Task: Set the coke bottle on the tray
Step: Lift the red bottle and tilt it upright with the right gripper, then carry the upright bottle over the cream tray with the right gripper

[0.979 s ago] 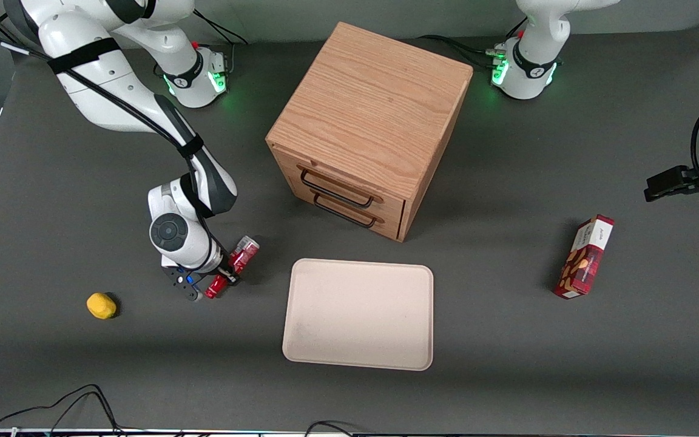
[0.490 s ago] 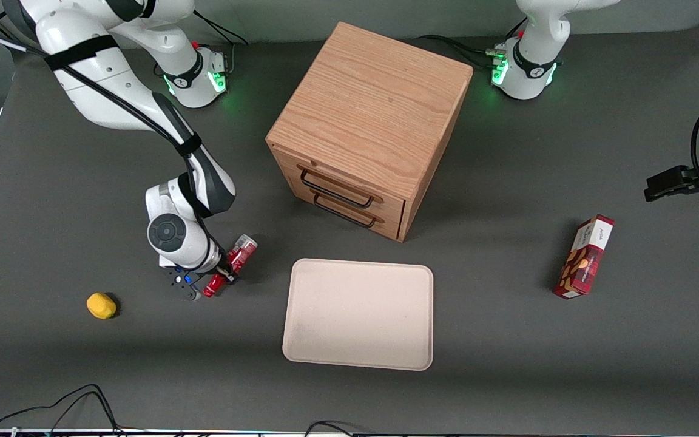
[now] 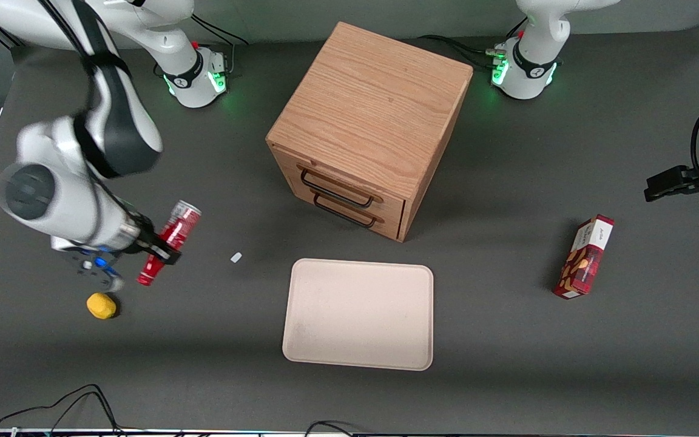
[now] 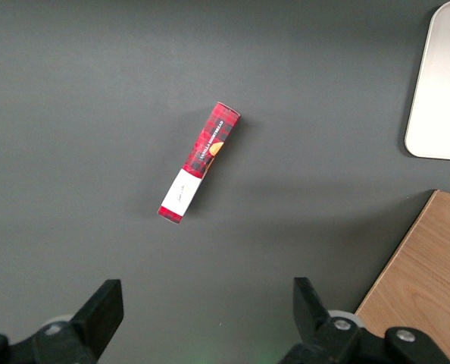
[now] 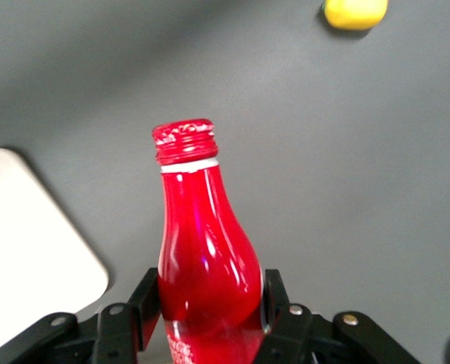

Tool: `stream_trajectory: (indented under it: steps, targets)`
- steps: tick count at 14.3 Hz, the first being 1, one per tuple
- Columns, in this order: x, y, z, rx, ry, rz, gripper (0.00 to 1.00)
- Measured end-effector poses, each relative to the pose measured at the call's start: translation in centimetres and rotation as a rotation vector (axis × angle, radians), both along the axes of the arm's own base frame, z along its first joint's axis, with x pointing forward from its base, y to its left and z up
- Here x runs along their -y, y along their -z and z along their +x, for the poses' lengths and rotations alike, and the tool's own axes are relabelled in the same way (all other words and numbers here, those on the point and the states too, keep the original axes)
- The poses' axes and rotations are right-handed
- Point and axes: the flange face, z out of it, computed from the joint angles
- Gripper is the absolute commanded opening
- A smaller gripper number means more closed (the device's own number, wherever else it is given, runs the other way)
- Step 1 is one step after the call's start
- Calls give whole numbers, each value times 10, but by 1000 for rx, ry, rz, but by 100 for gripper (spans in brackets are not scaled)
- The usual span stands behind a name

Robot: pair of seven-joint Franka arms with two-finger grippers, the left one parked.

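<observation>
The black two-finger end effector (image 3: 156, 249) is clamped on the glossy red contoured coke bottle (image 3: 169, 241), held above the matte grey worktop (image 3: 507, 364), well apart from the flat beige round-cornered tray (image 3: 358, 314).

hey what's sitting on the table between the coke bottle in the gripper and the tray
Only a small white scrap, seen in the front view. The gripper holds the coke bottle lifted above the table toward the working arm's end; the tray holds nothing.

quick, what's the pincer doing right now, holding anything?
Right arm's pincer: closed on the coke bottle, lifted above the table toward the working arm's end, not yet over the tray.
</observation>
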Motion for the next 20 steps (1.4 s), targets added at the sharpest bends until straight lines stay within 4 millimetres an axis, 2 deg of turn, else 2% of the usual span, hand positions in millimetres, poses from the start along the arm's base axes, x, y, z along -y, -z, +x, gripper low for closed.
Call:
stream_trajectory:
  steps: [2,3,4,6,7,9,12,15,20]
  targets:
    - [3,-55,1,14,-12,31,0]
    - [4,-69,3,13,-13,36,0]
    - [5,-75,7,10,-13,37,0]
    - [4,-65,27,12,-15,45,0]
    - [1,-52,40,9,-21,51,0]
    - [-14,-12,69,-7,-47,63,0]
    - [-58,48,93,-7,-144,73,0]
    - [-101,89,100,35,-267,59,0]
    - [-180,178,96,79,-477,54,0]
